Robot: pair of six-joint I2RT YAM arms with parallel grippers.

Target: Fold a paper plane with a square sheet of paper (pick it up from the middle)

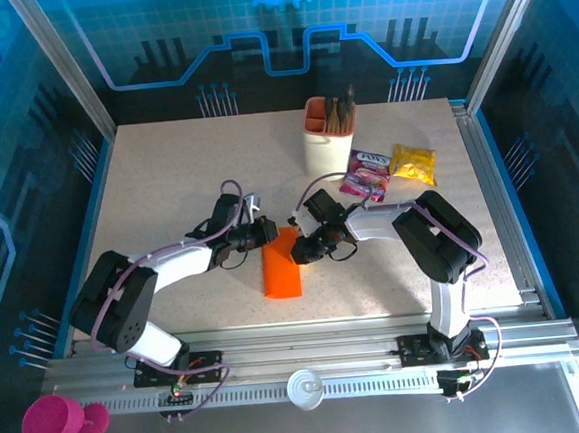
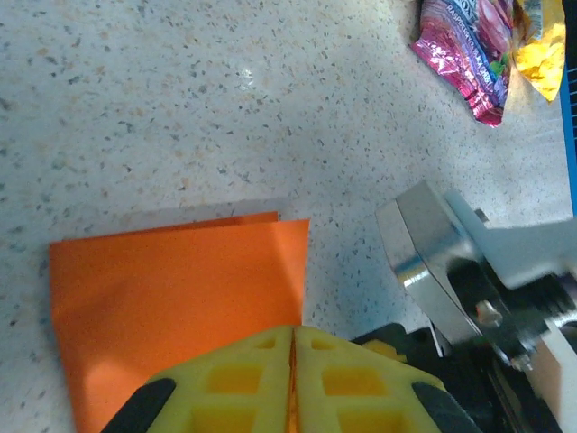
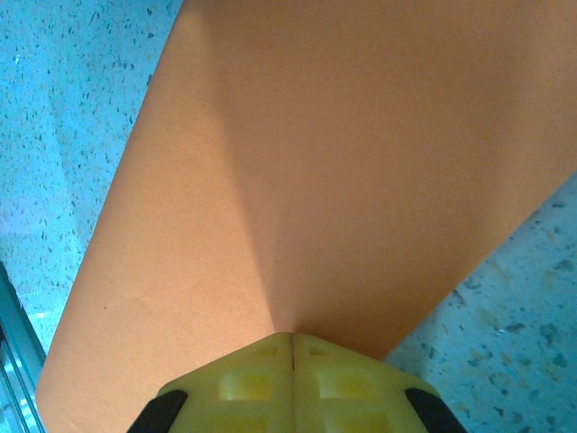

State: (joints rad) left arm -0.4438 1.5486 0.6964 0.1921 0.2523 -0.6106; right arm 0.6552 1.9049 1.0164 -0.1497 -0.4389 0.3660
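The square sheet of paper (image 1: pixel 282 269) is bright orange, plain, no marks, and it's folded over into a narrowish rectangle. The two layers don't quite line up along one edge. It lies mid-front on the table (image 1: pixel 167 186), long side running front to back, far end bowing slightly.
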